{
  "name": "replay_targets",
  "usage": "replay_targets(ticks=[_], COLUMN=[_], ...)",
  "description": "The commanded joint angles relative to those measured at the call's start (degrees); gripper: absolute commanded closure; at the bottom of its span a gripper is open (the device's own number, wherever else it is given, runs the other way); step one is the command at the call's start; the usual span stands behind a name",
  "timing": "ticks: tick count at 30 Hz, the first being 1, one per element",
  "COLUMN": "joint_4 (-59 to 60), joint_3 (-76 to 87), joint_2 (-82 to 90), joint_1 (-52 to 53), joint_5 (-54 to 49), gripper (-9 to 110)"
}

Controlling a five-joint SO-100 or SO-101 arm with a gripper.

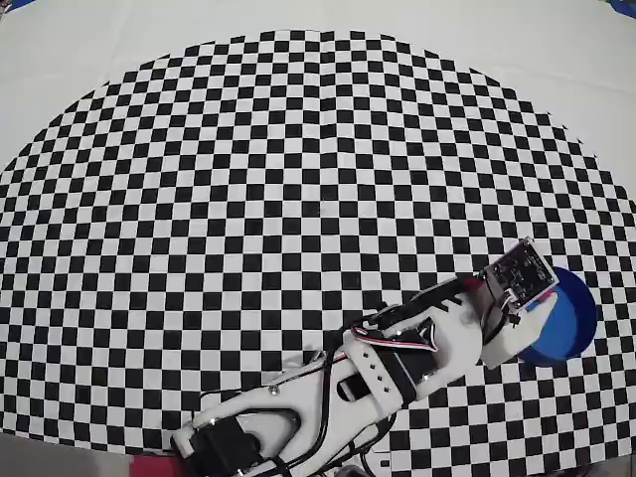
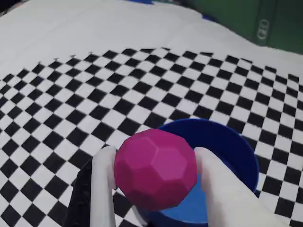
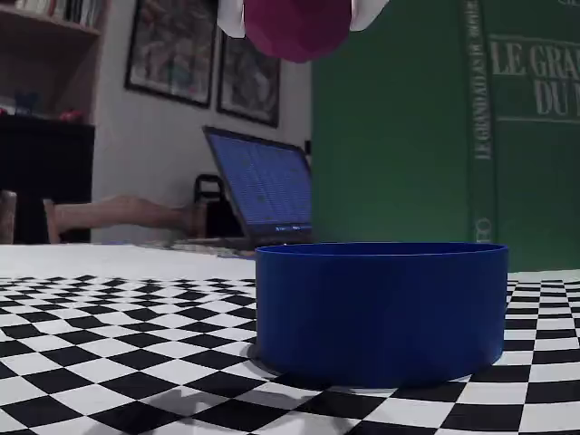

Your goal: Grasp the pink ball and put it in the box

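Now pink ball [image 2: 155,176] between tool [image 2: 154,163] fingers

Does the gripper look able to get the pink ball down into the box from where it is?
Probably yes. The gripper holds the pink ball above the box, whose open top looks free; the wrist view suggests it hangs near the rim.

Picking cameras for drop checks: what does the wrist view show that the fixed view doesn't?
Wrist view only: the blue round container's open interior, and the faceted magenta-pink ball in full, clamped between the white gripper fingers above the near rim.

Fixed view only: the container's full side wall on the checkered mat, clear air between ball and rim, a laptop and green book behind.

Both: ball held above the container.
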Motion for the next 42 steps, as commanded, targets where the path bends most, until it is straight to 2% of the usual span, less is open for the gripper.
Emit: replay_targets(ticks=[1, 42], joint_4=[-2.11, -5.62], joint_3=[-0.26, -7.82], joint_2=[-1.58, -16.87], joint_1=[1.41, 6.06], joint_5=[0.26, -0.35], gripper=[101, 101])
